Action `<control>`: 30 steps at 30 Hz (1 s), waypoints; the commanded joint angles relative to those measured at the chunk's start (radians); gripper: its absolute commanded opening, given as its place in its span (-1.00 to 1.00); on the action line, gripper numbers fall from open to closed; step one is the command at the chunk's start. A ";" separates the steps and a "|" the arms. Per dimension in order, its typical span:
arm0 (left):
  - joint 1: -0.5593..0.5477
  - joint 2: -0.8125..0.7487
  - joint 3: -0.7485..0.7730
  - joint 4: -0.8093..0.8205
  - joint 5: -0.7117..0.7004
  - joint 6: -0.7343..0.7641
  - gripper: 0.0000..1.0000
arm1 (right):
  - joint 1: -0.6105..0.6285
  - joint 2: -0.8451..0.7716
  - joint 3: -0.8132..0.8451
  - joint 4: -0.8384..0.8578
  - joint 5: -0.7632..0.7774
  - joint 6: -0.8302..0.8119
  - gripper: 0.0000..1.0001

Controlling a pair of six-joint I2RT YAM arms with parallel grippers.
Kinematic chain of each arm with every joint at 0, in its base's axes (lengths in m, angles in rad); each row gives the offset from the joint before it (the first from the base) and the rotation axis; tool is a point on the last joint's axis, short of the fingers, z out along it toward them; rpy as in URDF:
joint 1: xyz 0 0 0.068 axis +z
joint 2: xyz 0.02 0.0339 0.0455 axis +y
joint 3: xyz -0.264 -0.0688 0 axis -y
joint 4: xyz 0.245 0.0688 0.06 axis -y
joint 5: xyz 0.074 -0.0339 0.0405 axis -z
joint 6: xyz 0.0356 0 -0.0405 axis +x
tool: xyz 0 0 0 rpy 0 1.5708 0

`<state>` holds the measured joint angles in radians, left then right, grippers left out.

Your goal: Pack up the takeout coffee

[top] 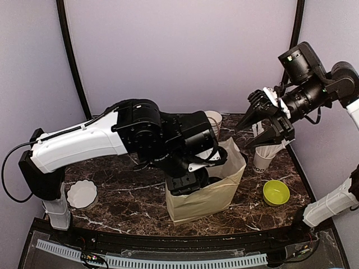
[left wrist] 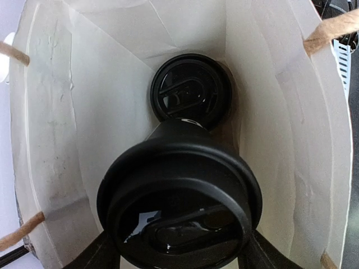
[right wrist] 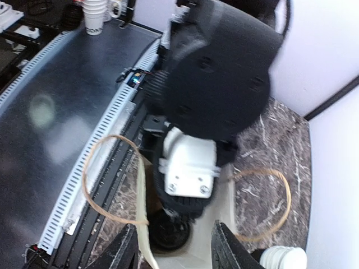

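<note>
- Left gripper [left wrist: 179, 255] jaws are clamped on the near coffee cup [left wrist: 179, 216], one finger on either side of its black lid at the bottom of the left wrist view.
- Right gripper [top: 243, 138] jaws are spread apart with nothing in them, hanging up high on the right of the top view.
- Both takeout coffees are inside the paper bag [top: 207, 196] in the middle of the top view. The far coffee cup [left wrist: 190, 89] sits deeper in, lid up, just past the held one.
- The left arm [top: 146, 134] plunges straight into the bag mouth, so from above it blocks much of the look at the cups.
- In the right wrist view that same arm fills the middle, with only a bit of black lid showing under it.
- Around the bag on the marble table [top: 123, 185]: cup with white sticks [top: 263, 157] just right of it and below the right gripper, green bowl [top: 276, 192] lower right, white fluted dish [top: 82, 194] lower left, a stack of white cups [top: 213, 119] behind.
</note>
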<state>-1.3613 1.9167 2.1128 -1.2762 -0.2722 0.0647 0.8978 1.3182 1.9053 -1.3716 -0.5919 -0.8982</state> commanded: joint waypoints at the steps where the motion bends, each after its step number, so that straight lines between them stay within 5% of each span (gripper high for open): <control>1: -0.025 -0.001 0.007 -0.068 -0.021 -0.013 0.02 | -0.097 0.019 0.009 0.041 0.071 -0.015 -0.11; 9: -0.052 -0.014 -0.009 -0.080 -0.035 -0.029 0.02 | -0.381 0.170 -0.036 0.206 -0.124 0.034 0.03; 14: -0.055 -0.014 -0.007 -0.076 -0.035 -0.023 0.02 | -0.358 0.299 0.071 -0.046 -0.237 -0.059 0.27; 30: -0.056 -0.003 -0.001 -0.073 -0.046 -0.016 0.01 | -0.306 0.159 -0.041 0.014 -0.386 0.102 0.33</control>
<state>-1.4120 1.9167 2.1105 -1.3190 -0.3042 0.0483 0.5583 1.4662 1.8847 -1.3945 -0.9009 -0.8810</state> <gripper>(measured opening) 0.705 0.661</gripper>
